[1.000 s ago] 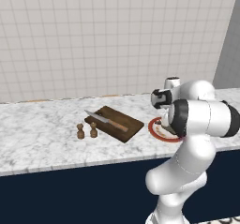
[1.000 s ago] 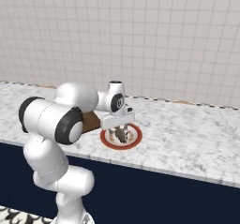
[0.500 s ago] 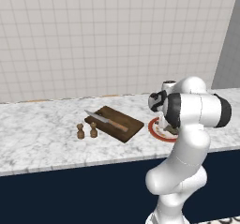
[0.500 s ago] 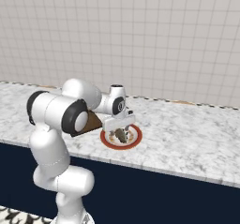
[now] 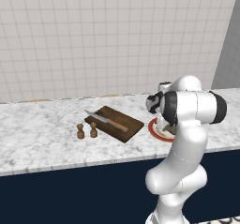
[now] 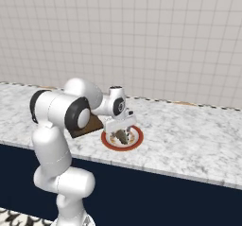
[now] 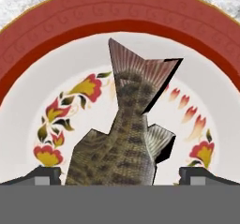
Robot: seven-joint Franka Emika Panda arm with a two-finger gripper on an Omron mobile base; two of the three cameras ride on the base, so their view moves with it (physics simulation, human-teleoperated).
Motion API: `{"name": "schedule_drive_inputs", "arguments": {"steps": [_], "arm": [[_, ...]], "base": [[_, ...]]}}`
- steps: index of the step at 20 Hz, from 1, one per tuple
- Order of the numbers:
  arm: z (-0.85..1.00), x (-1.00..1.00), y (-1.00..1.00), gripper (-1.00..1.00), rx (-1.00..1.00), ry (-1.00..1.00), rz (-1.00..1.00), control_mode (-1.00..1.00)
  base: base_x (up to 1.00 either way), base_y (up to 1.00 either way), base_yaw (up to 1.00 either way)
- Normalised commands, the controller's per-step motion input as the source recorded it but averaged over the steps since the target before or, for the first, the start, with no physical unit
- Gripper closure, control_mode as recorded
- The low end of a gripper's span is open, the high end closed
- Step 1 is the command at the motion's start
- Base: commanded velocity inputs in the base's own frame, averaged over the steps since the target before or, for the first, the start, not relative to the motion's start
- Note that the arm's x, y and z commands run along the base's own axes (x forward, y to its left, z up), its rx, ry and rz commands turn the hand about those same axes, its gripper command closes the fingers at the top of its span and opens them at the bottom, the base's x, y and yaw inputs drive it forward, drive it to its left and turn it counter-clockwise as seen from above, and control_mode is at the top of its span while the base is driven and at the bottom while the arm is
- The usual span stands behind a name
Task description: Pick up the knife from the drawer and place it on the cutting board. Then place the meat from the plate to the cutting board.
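Where the tool (image 7: 120,176) hangs wide open, meat (image 7: 123,138) (fish-shaped) between its tips, on plate (image 7: 56,40)

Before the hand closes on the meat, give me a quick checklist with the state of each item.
1. Knife already on the cutting board: ok.
2. Meat lies on the plate, between the two fingertips: ok.
3. Hand low over the plate: ok.
4. Fingers open wide enough to straddle the meat: ok.
5. Fingertips low enough for a firm grip: cannot tell.
6. Free board space beside the knife: ok.
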Motion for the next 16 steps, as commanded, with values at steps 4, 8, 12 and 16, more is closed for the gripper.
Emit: {"name": "schedule_drive_inputs", "arguments": {"steps": [4,8,12,16], "arm": [[-0.33,0.0,0.0,-1.0,0.0,0.0,0.0,-1.0],[-0.45,0.0,0.02,1.0,0.0,0.0,0.02,-1.0],[-0.44,-0.01,0.25,1.0,0.0,0.0,0.01,-1.0],[-0.05,-0.23,0.13,1.0,0.0,-0.12,0.0,-1.0]], "base": [[0.0,0.0,0.0],[0.0,0.0,0.0],[0.0,0.0,0.0],[0.0,0.0,0.0]]}}
